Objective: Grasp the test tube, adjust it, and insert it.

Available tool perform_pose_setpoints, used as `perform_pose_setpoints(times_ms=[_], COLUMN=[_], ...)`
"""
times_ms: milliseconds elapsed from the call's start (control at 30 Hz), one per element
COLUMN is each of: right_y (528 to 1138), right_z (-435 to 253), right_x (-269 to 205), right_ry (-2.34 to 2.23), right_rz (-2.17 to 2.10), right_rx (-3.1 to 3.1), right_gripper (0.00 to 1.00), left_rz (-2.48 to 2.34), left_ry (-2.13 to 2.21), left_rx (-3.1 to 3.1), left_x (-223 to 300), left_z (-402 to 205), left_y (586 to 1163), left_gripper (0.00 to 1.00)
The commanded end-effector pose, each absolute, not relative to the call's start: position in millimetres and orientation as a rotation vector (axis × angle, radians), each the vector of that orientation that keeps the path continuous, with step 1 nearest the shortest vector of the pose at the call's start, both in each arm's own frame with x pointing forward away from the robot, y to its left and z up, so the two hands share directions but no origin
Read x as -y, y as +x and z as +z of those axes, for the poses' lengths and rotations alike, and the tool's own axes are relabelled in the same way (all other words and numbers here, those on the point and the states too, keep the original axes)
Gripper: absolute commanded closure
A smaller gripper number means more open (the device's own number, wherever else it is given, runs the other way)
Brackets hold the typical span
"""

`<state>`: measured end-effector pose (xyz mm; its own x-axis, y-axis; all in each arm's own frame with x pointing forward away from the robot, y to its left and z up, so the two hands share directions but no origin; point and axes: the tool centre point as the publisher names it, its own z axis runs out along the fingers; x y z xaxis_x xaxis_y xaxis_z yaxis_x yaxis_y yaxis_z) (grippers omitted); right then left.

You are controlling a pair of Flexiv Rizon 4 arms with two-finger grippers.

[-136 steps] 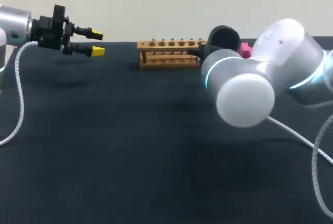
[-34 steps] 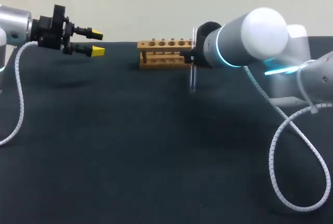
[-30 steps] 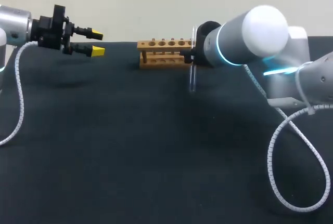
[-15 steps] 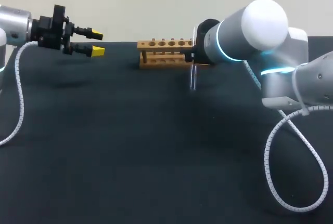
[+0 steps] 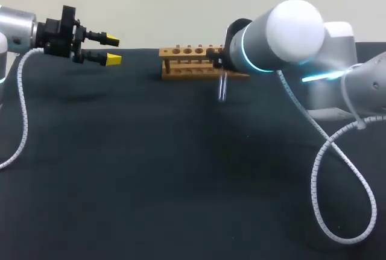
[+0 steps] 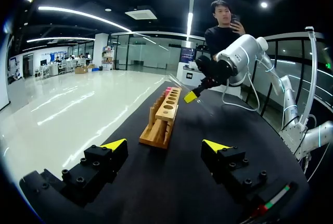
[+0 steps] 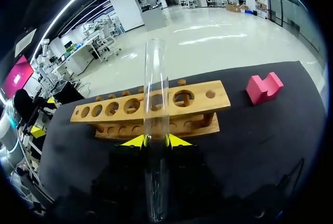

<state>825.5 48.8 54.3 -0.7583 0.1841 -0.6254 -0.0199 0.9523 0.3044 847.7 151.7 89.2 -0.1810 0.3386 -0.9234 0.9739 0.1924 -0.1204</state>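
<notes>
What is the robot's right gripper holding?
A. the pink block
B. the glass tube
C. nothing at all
B: in the right wrist view the right gripper has a yellow tip on each side of the tube, pinching it at a slant, while the pink block lies on the table apart from it.

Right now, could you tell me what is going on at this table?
The right gripper is shut on a clear test tube, holding it at a steep slant close to the wooden rack. The tube is not in any of the rack's holes yet. The left gripper hangs open and empty above the table, well off to the rack's other side. A small pink block sits on the table beside one end of the rack.
</notes>
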Motion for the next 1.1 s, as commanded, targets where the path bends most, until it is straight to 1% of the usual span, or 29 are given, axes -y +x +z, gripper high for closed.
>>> perform_pose_setpoints(times_ms=[33,200,500,1100], right_y=[815,813,811,784], right_z=[52,52,74,101], right_x=[-46,-42,-39,-27], right_ry=[0.123,0.156,0.246,0.31], right_rz=[0.377,0.395,0.312,0.29], right_rx=[-2.377,-2.386,-2.22,-2.092], right_gripper=[1.0,1.0,1.0,1.0], left_rz=[-0.997,-0.997,-0.997,-0.997], left_ry=[1.259,1.259,1.259,1.259], left_rx=[-1.662,-1.662,-1.662,-1.662], left_x=[-152,-152,-152,-152], left_z=[88,88,88,88], left_y=[847,847,847,847], left_gripper=[0.0,0.0,0.0,0.0])
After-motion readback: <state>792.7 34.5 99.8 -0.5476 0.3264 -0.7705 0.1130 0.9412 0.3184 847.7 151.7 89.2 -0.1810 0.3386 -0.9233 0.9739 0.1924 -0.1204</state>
